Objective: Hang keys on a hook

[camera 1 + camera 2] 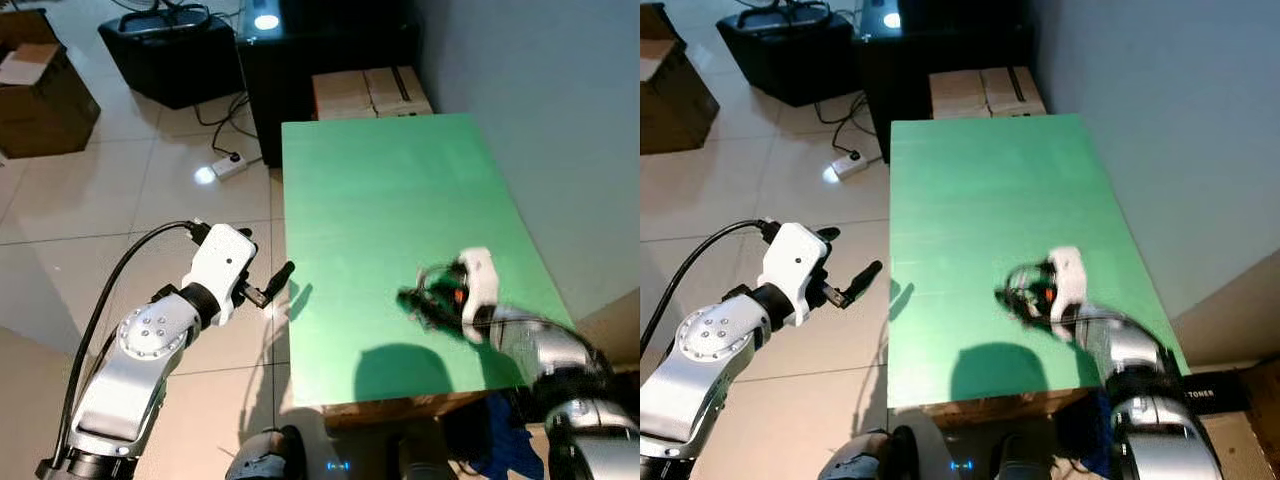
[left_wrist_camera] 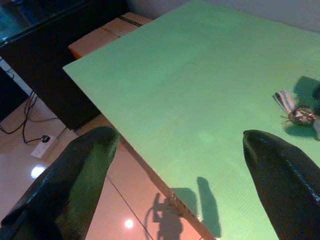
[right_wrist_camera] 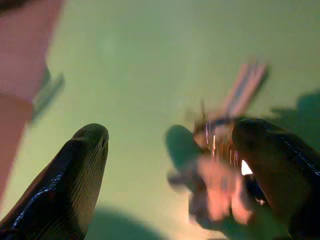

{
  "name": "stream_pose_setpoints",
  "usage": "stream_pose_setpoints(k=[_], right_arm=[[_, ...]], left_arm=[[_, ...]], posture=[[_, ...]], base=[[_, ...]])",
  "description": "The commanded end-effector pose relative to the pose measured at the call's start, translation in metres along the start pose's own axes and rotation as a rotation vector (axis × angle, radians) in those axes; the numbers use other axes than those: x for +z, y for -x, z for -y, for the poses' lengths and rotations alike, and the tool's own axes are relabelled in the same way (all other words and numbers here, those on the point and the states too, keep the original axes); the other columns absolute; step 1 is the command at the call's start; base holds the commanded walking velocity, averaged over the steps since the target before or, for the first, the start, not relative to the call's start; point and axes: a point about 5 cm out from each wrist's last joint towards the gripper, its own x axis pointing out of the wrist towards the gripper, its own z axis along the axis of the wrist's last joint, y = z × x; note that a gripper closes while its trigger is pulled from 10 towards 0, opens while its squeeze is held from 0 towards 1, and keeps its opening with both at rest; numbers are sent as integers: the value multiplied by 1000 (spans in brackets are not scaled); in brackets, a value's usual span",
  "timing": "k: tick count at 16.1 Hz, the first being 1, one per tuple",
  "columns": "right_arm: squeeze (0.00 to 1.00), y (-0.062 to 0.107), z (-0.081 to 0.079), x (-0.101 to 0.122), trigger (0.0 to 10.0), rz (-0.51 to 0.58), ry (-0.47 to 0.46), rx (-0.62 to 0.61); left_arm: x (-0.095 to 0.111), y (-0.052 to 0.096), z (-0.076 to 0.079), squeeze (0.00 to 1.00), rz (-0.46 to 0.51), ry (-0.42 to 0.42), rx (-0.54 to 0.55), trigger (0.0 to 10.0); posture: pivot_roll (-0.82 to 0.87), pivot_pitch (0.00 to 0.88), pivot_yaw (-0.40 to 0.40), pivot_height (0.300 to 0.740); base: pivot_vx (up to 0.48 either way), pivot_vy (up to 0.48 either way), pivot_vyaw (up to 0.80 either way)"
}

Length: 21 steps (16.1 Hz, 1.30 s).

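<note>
A bunch of keys [image 1: 441, 291] with a pale, dark-striped tag lies on the green table [image 1: 380, 200], near its front right. My right gripper [image 3: 171, 131] hovers just over the keys, blurred by motion. It is open, and one black finger [image 3: 272, 160] is right beside the bunch while the other stands apart over bare green. My left gripper [image 1: 848, 254] is held off the table's left edge, above the floor tiles, open and holding nothing. In the left wrist view the keys [image 2: 295, 113] lie far across the tabletop.
Two cardboard boxes [image 1: 370, 92] sit against the table's far end, beside a black cabinet [image 1: 330, 50]. A black case [image 1: 175, 55], a power strip with cables [image 1: 228, 165] and a brown box [image 1: 40, 95] lie on the tiled floor to the left. A grey wall [image 1: 540, 100] runs along the right.
</note>
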Motion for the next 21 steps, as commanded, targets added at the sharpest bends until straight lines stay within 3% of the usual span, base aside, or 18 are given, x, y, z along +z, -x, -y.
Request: stream_pose_setpoints(k=[1, 5, 8, 12, 14, 16, 21], right_arm=[[1000, 1, -2, -3, 10000, -34, 23, 1], [1000, -6, -13, -10, 10000, -46, 0, 45], [1000, -8, -23, 4, 10000, 29, -67, 104], [1000, -1, -22, 16, 10000, 82, -95, 114], [1000, 10, -16, 16, 10000, 76, -45, 65], [1000, 24, -1, 1, 10000, -47, 139, -70], [1000, 30, -7, -2, 10000, -59, 162, -18]], left_arm=[[-2, 1, 2, 0, -6, -3, -7, 10000], [-2, 0, 3, 0, -6, -3, -7, 10000], [-2, 0, 3, 0, -2, -6, -5, 10000], [-1, 0, 2, 0, 0, -5, -2, 10000], [-1, 0, 2, 0, 2, -5, 0, 10000], [-1, 0, 1, 0, 2, -4, 2, 10000], [1, -2, 4, 0, 5, 1, -63, 10000]], posture=[[-66, 184, 63, 740], [-72, 184, 64, 740], [-72, 183, 61, 740], [-75, 183, 57, 740], [-75, 184, 55, 740], [-74, 185, 58, 740], [-79, 190, 76, 740]], base=[[0, 0, 0], [0, 0, 0], [0, 0, 0], [0, 0, 0], [0, 0, 0], [0, 0, 0], [0, 0, 0]])
